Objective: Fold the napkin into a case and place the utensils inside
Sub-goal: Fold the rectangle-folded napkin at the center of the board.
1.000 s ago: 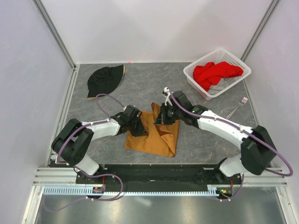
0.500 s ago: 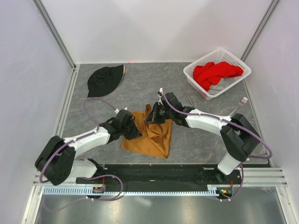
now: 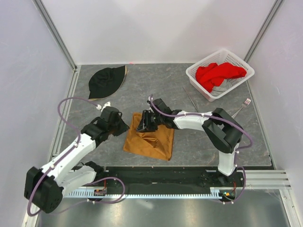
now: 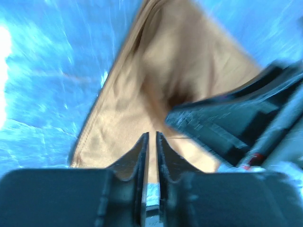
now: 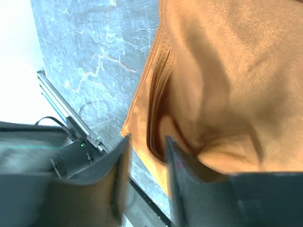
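Note:
The orange-brown napkin (image 3: 150,140) lies folded and rumpled on the grey table, in front of the arms. My right gripper (image 3: 142,125) hovers low over its far-left corner. In the right wrist view that gripper (image 5: 147,142) is open, with a layered edge of the napkin (image 5: 222,71) lying loose between the fingers. My left gripper (image 3: 121,127) is just off the cloth's left edge. Its jaws (image 4: 151,138) stand a narrow slit apart with nothing in them, and the napkin (image 4: 156,61) lies beyond. The fork (image 3: 241,108) and the thin knife (image 3: 191,99) lie at the right.
A white basket (image 3: 195,73) holding a red cloth (image 3: 218,74) stands at the back right. A black hat (image 3: 106,81) lies at the back left. Grey walls close in the table on three sides.
Both grippers have let go of the napkin. The left arm pulled back to the left, off the cloth. The right gripper carried the cloth's top leftward, laying the raised fold down.

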`<act>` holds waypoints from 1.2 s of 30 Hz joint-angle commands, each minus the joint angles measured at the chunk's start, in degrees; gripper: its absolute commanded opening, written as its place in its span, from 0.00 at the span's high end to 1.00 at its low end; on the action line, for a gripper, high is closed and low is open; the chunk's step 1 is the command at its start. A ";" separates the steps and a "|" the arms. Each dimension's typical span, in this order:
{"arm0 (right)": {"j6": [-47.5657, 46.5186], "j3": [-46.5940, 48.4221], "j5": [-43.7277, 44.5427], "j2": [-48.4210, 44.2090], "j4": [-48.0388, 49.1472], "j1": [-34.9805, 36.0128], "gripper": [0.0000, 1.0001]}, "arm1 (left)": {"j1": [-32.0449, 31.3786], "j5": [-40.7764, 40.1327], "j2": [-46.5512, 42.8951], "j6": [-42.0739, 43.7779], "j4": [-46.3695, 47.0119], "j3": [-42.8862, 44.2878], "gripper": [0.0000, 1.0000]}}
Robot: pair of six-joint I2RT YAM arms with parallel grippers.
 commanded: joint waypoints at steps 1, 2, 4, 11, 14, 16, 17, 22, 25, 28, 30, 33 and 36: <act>-4.05 -0.65 -0.39 -7.81 -1.91 -1.95 0.39 | 2.77 -2.88 -2.50 7.72 -4.36 6.57 0.79; -6.15 -1.53 -0.38 -10.96 -2.89 -3.17 0.35 | 2.87 -2.35 -1.98 8.60 -4.45 7.28 0.79; -8.53 -2.85 0.32 -13.97 -7.61 -4.24 0.30 | 2.96 0.53 1.26 11.50 -2.96 9.39 0.79; -14.25 -12.16 2.78 -21.98 -11.68 -7.75 0.30 | 1.64 18.04 14.52 14.76 7.06 12.37 0.81; -14.96 -15.32 0.42 -22.33 -8.71 -7.67 0.31 | -1.17 15.59 17.80 15.99 6.28 14.83 0.80; -15.22 -17.00 -2.82 -22.16 -3.55 -7.67 0.28 | -1.44 13.84 18.77 15.55 5.75 15.11 0.80; -15.66 -18.23 -3.28 -21.46 -1.68 -7.67 0.27 | -1.44 13.13 18.86 15.29 5.75 14.84 0.80; -17.95 -18.06 -5.12 -16.36 1.22 -6.79 0.26 | -1.35 10.92 19.29 14.23 5.31 14.84 0.80; -15.93 -18.68 -7.32 -13.37 5.00 -5.65 0.27 | -1.26 11.45 20.09 13.97 4.69 15.98 0.80; -14.09 -18.85 -8.47 -11.17 8.51 -4.60 0.29 | -1.18 11.63 20.35 13.62 4.43 16.68 0.80; -13.04 -18.85 -9.34 -10.29 10.98 -3.98 0.29 | -1.09 11.46 20.09 13.44 3.99 17.04 0.80; -12.76 -17.72 -10.40 -9.24 11.87 -3.19 0.34 | -0.83 10.14 18.42 13.35 3.29 16.86 0.80; -13.55 -16.22 -10.32 -9.24 11.70 -1.70 0.37 | -0.47 8.12 15.54 13.09 1.97 16.25 0.80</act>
